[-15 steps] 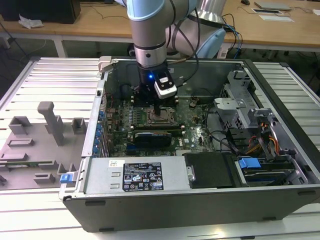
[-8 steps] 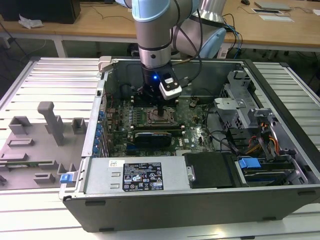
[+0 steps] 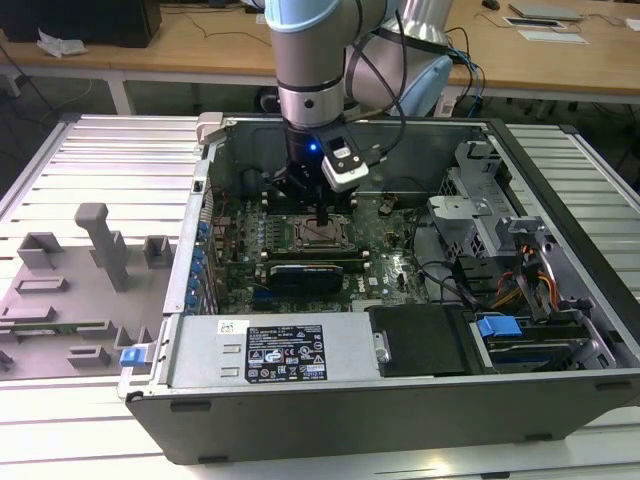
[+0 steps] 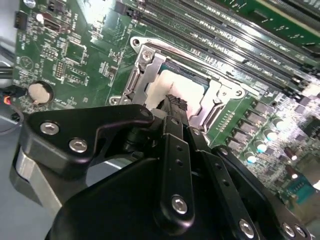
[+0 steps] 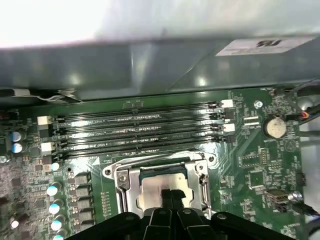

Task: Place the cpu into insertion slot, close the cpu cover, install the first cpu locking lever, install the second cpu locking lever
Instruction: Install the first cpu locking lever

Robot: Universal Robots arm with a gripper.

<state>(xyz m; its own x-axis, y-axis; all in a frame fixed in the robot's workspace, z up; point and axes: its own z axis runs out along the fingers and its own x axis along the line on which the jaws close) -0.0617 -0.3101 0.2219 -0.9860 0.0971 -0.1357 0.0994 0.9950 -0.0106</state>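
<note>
Since the cpu (image 5: pixel 161 184) already lies in the insertion slot (image 4: pixel 150 67) with the cpu cover (image 5: pixel 123 184) framing it, we read our gripper (image 5: pixel 170 194), fingers drawn tight together and holding nothing, as poised just above the chip to press or check seating

One cpu (image 5: pixel 159 186), one cpu cover (image 5: pixel 121 181), four memory slots (image 5: pixel 135 132), one coin battery (image 5: pixel 275 127).
</note>
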